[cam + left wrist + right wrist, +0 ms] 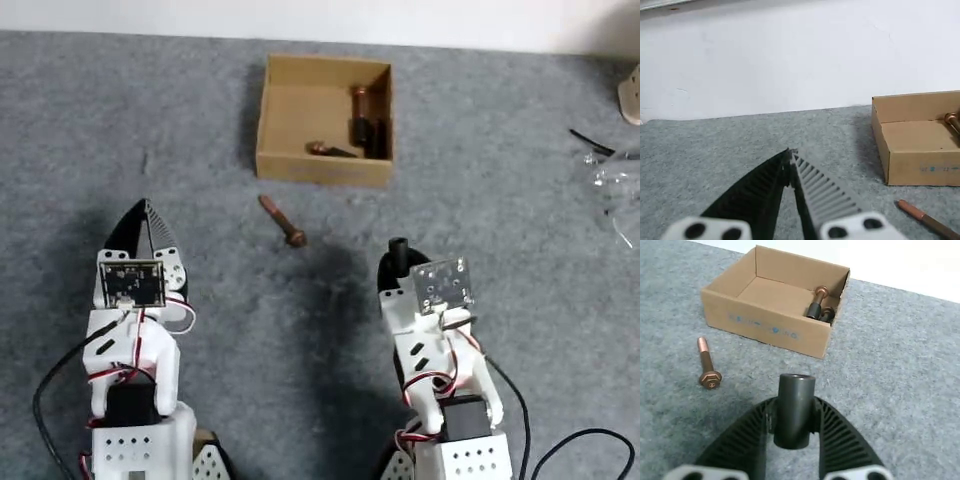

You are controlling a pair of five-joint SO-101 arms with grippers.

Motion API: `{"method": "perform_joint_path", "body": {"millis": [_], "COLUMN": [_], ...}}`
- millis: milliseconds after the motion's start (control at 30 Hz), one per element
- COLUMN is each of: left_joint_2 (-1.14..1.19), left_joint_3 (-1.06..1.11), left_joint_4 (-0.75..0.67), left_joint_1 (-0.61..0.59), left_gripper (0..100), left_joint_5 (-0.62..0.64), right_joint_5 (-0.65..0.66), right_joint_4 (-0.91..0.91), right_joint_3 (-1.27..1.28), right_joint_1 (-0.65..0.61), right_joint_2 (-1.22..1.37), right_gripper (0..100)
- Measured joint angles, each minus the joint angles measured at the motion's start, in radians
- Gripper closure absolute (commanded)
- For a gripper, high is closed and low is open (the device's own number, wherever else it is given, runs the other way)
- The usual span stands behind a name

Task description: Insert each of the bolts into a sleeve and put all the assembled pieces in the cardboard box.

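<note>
A copper bolt (282, 221) lies on the grey carpet just in front of the cardboard box (322, 167), and shows too as bolt (707, 362) and bolt (925, 218). My right gripper (792, 412) is shut on a dark sleeve (793, 410), held upright above the carpet to the right of the bolt; from above it is the sleeve (399, 247). Inside the box (765, 322) lie assembled pieces (816, 304), also seen as pieces (362, 125). My left gripper (791, 156) is shut with nothing in it, over the carpet to the left of the bolt.
Cables and clear plastic bits (606, 172) lie at the far right of the carpet. A white wall (790, 55) rises behind the box (917, 145). Open carpet surrounds the bolt and lies between the two arms.
</note>
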Motion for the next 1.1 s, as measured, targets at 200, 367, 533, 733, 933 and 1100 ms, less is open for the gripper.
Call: {"method": "perform_joint_path", "body": {"millis": [200,367,533,733,933,1100], "left_joint_2": [0.000,0.011,0.256,0.819,1.438,1.745], "left_joint_3": [-0.095,-0.299,-0.440,-0.747,-1.154,-1.428], "left_joint_4": [0.127,0.315,0.325,0.325,0.434,0.652], "left_joint_1": [0.023,0.183,0.279,0.339,0.376,0.450], "left_gripper": [99,99,99,99,99,99], "left_joint_5": [-0.092,-0.256,-0.404,-0.623,-0.776,-0.937], "right_joint_5": [0.000,0.000,0.000,0.000,0.011,0.025], "right_joint_4": [0.000,0.000,0.000,0.000,0.000,0.000], "right_joint_3": [0.000,0.000,0.000,0.000,0.000,0.000], "right_joint_1": [-0.003,-0.003,-0.003,-0.003,-0.003,-0.003], "right_joint_2": [0.000,0.000,0.000,0.000,0.000,0.000], "right_gripper": [99.4,99.4,99.4,99.4,99.4,99.4]}}
